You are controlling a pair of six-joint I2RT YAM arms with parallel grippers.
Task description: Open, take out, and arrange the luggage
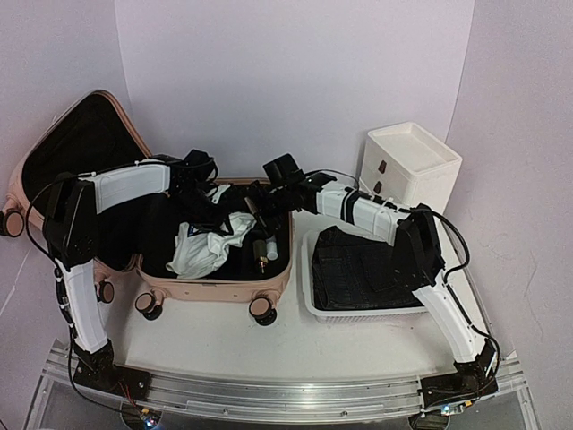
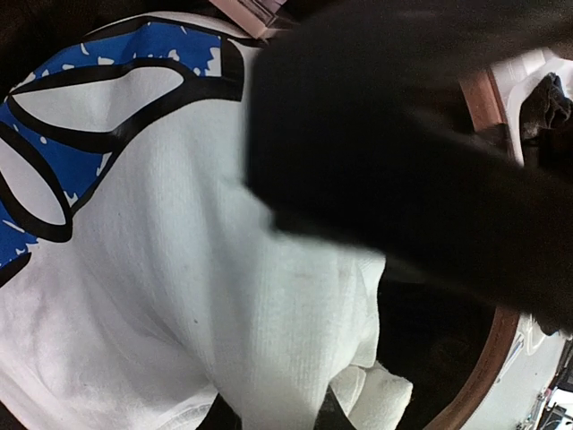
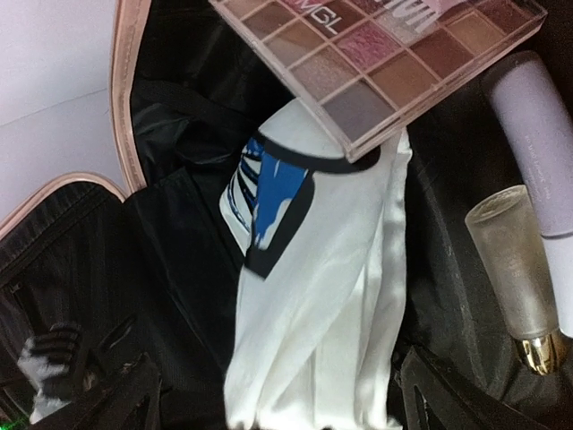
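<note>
Palette (image 3: 385, 63) reads "MGL", rest cut off. Luggage (image 1: 215, 288) lies open on counter (image 1: 295, 345), left-centre of top view. Right end effector (image 3: 277, 403) spread wide over white shirt (image 3: 313, 296) inside it. Left end effector (image 1: 204, 179) also over the interior; gripping the shirt.

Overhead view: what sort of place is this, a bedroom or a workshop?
Likely a staged robot test booth, not a home: bare pale backdrop walls, two white robot arms bolted to a metal rail, and an open pale-pink hard-shell suitcase set on a plain white table.
</note>
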